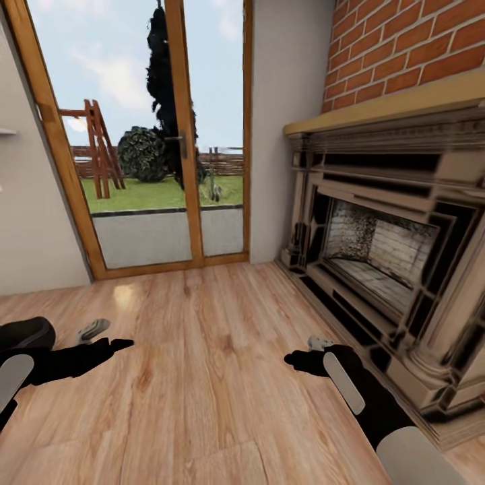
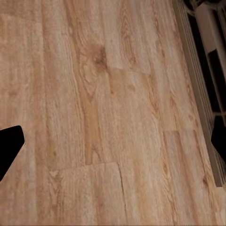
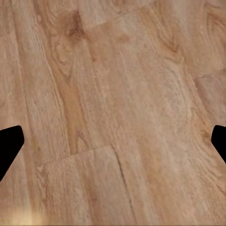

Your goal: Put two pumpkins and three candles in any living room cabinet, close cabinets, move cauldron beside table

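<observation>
While the robot faces a corner of the room, none of the pumpkins, candles, cabinet, cauldron or grey table can be placed from these views. In the head view, a glazed door [image 1: 168, 135] with a pale wood frame stands at about eleven to twelve o'clock, with grass, a wooden frame and a dark tree beyond the glass. A pale carved fireplace [image 1: 384, 256] with black recesses runs along the right from two to four o'clock, under a tan mantel shelf [image 1: 404, 101] and red brick wall [image 1: 411, 47]. Its stepped base juts onto the wooden floor [image 1: 215, 377] close beside the right arm.

The left gripper [image 1: 108, 347] lies low at about eight o'clock, pointing toward the middle of the floor, the forearm reaching in from the left edge. The right gripper [image 1: 300, 360] sits at about five o'clock, pointing leftward, its forearm slanting down to the lower right corner. In each wrist view the two black fingertips [image 2: 9, 148] [image 3: 9, 146] sit at opposite edges with bare planks between them, so both grippers are spread wide and hold nothing. The left wrist view also catches the fireplace's base along one edge.
</observation>
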